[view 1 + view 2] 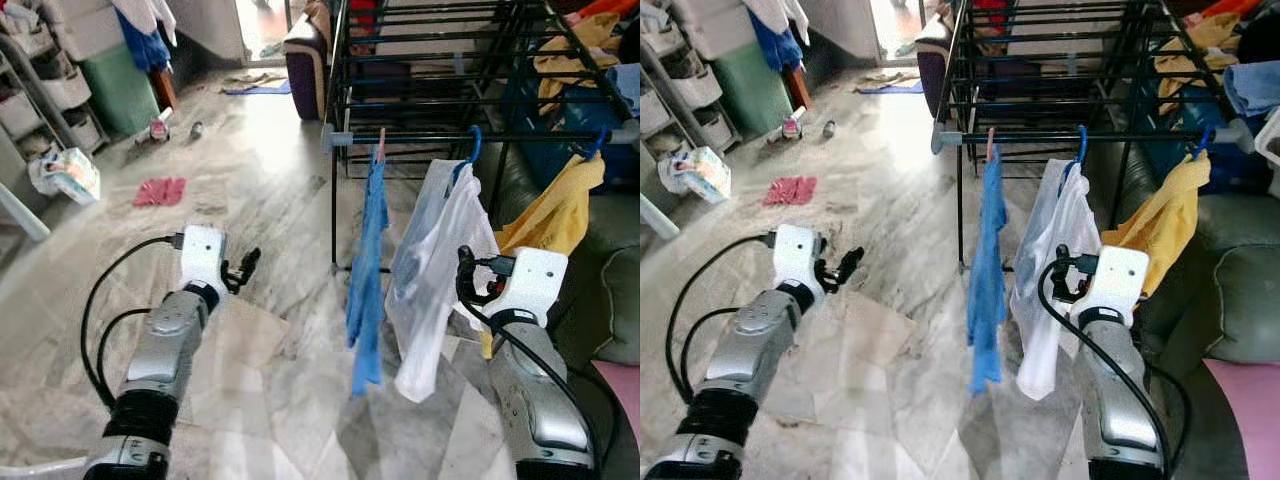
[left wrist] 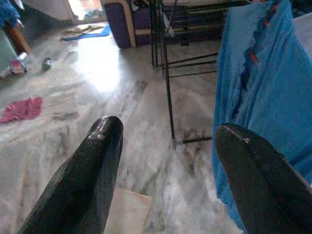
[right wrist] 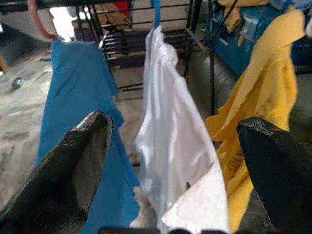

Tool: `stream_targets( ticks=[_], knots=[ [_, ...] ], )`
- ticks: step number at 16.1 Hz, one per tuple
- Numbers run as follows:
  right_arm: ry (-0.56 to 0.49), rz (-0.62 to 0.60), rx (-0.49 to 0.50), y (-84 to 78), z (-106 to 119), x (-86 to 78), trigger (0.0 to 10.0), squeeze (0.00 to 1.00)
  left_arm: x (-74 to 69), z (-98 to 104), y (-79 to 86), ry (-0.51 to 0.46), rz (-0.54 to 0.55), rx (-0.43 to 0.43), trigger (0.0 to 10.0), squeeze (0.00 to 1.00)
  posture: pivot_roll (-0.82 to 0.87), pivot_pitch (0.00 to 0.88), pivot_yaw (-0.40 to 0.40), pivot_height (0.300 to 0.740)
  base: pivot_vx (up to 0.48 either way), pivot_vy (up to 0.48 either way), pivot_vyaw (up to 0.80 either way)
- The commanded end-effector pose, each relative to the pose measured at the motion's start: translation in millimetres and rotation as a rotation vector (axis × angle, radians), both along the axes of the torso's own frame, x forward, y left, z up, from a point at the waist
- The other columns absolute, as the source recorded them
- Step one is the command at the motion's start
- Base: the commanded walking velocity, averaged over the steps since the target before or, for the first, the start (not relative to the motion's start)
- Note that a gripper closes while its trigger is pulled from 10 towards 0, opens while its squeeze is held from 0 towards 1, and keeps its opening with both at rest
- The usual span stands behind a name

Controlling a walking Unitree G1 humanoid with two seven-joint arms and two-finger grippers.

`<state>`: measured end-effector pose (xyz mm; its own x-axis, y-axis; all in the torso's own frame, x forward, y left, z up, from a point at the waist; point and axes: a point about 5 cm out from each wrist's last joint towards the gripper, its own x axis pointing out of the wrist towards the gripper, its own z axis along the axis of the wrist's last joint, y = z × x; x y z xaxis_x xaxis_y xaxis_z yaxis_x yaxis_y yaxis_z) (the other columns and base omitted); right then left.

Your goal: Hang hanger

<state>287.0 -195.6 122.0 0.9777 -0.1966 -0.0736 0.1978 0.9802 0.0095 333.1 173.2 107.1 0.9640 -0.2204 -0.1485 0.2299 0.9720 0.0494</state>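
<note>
White shirt [image 1: 432, 270] on blue hanger [image 1: 472, 150], hook already over rack bar [image 1: 480, 137], between blue cloth [image 1: 367, 270] and yellow shirt [image 1: 555, 215]. Right gripper [image 1: 466, 277] just beside white shirt, jaws wide, holding nothing. Left gripper [image 1: 243, 268] over floor, jaws wide, empty. Tip: pull right arm back slow and straight, don't snag shirt or knock hook off bar.

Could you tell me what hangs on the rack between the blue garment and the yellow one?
A white shirt on a blue hanger hangs between the blue garment and yellow garment, seen in both eye views.
</note>
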Motion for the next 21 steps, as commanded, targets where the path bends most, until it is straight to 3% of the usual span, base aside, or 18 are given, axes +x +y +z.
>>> stream_targets(
  ticks=[1, 4, 6, 10, 13, 18, 21],
  knots=[
    [0.017, 0.015, -0.030, 0.0, 2.0, -0.1, 10.0, 0.00, -1.7, 9.7, 10.5, -0.053, 0.040, 0.034, 10.0, 0.00, -0.04, 0.015, 0.024, 0.740, 0.000, 0.000, 0.00],
    [0.038, 0.080, -0.100, -11.2, 1.6, -8.4, 10.0, 0.00, -26.3, 10.4, 22.3, -0.100, -0.057, 0.139, 10.0, 0.00, -0.01, 0.017, 0.014, 0.740, 0.000, 0.000, 0.00],
    [0.035, 0.195, -0.153, -13.3, 2.9, -28.1, 10.0, 0.00, -48.6, 7.5, 38.4, -0.093, -0.023, 0.173, 10.0, 0.00, 0.01, 0.002, 0.026, 0.740, 0.000, 0.000, 0.00],
    [-0.045, 0.137, -0.140, -0.3, 0.8, -39.6, 10.0, 0.00, -76.2, -7.2, 32.7, -0.089, 0.140, 0.104, 10.0, 0.00, 0.01, 0.000, 0.028, 0.740, 0.000, 0.000, 0.00],
    [-0.052, 0.113, -0.106, 12.2, -5.0, -45.2, 10.0, 0.00, -81.3, -15.4, 20.0, -0.088, 0.146, 0.085, 10.0, 0.00, 0.00, 0.000, 0.015, 0.740, 0.000, 0.000, 0.00],
    [-0.051, 0.111, -0.165, -1.0, -2.7, -44.5, 10.0, 0.00, -74.5, -15.4, 19.6, -0.092, 0.159, 0.089, 10.0, 0.00, -0.04, 0.000, 0.007, 0.740, 0.000, 0.000, 0.00],
    [-0.060, 0.104, -0.145, 3.0, -2.7, -41.5, 10.0, 0.00, -69.0, -8.6, 19.1, -0.129, 0.217, 0.075, 10.0, 0.00, -0.04, 0.000, 0.018, 0.740, 0.000, 0.000, 0.27]
  ],
)
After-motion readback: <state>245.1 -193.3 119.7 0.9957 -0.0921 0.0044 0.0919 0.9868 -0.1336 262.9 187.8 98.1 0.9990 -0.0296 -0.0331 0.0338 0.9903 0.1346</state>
